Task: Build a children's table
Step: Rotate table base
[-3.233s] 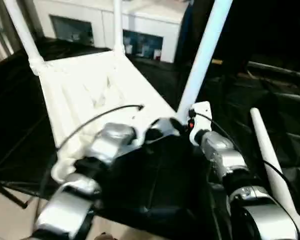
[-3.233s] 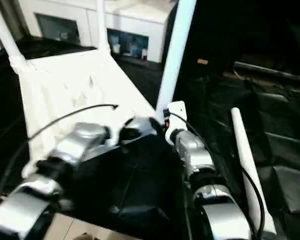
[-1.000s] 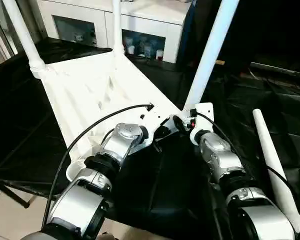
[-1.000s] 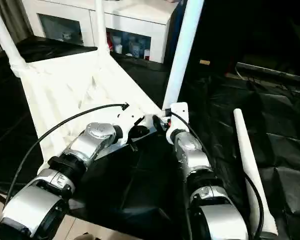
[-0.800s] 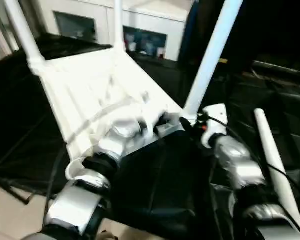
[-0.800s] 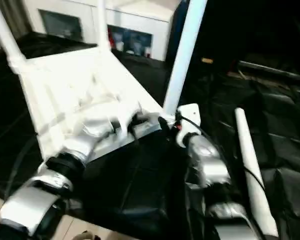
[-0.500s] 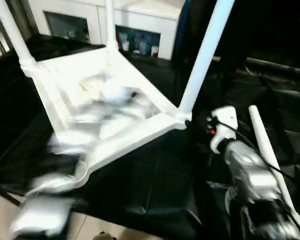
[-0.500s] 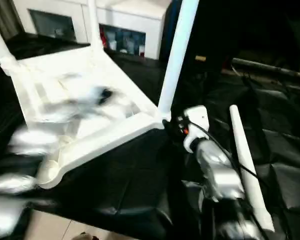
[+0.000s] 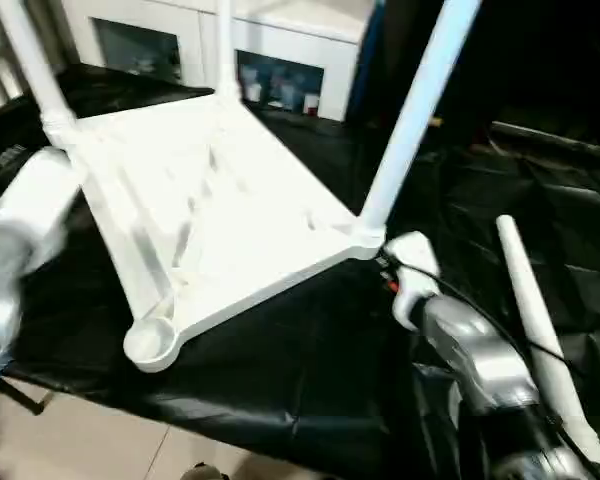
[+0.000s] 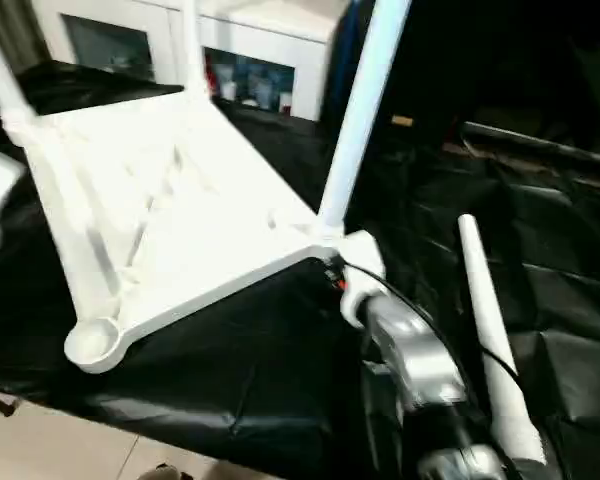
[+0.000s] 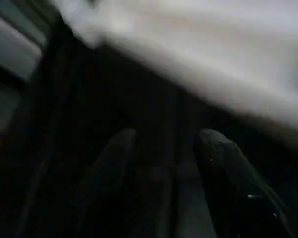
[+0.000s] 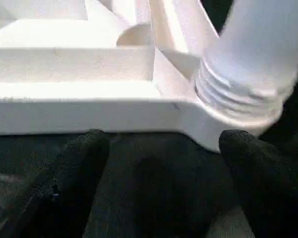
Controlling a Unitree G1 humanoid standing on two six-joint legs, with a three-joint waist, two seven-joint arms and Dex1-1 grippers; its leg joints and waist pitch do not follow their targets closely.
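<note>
Table top (image 9: 220, 215) lies upside down on black-covered desk (image 9: 310, 370), ribbed underside up. 3 legs stand in corner sockets; near-left socket (image 9: 148, 342) empty. 4th leg (image 9: 535, 330) lies loose on the desk, to robot's right. Vs 1 s ago: left arm has pulled off the near edge, now a blur far left. Left claw (image 11: 164, 144) fingers apart, holding nothing. Right claw (image 12: 164, 144) open, fingers spread just before the corner w/ the near-right leg (image 9: 415, 115), not touching. White cabinet (image 9: 280, 60) behind.
</note>
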